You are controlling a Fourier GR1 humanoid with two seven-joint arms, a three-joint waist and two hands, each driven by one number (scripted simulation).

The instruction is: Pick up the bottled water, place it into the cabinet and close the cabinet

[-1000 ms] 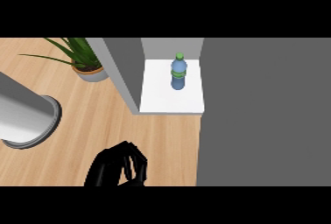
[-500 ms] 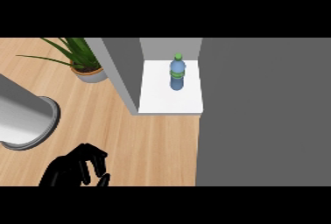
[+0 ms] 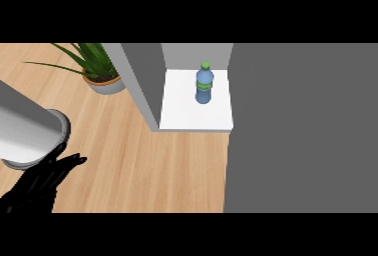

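The bottled water (image 3: 204, 86), blue with a green cap and green label, stands upright on the white shelf (image 3: 193, 118) inside the cabinet, toward the back. The cabinet's grey door (image 3: 303, 130) fills the right side of the head view, its near edge next to the shelf. My left hand (image 3: 40, 185) is at the lower left over the wooden counter, well away from the bottle, with its fingers stretched out and holding nothing. A grey cylinder stands at the left edge. My right hand does not show.
A potted green plant (image 3: 96, 67) stands at the back left, just left of the cabinet's grey side wall (image 3: 140, 80). Bare wooden counter (image 3: 155, 170) lies between my hand and the shelf.
My left hand has slid from the bottom middle to the lower left corner, and its fingers have uncurled. The bottle and the door have not moved.
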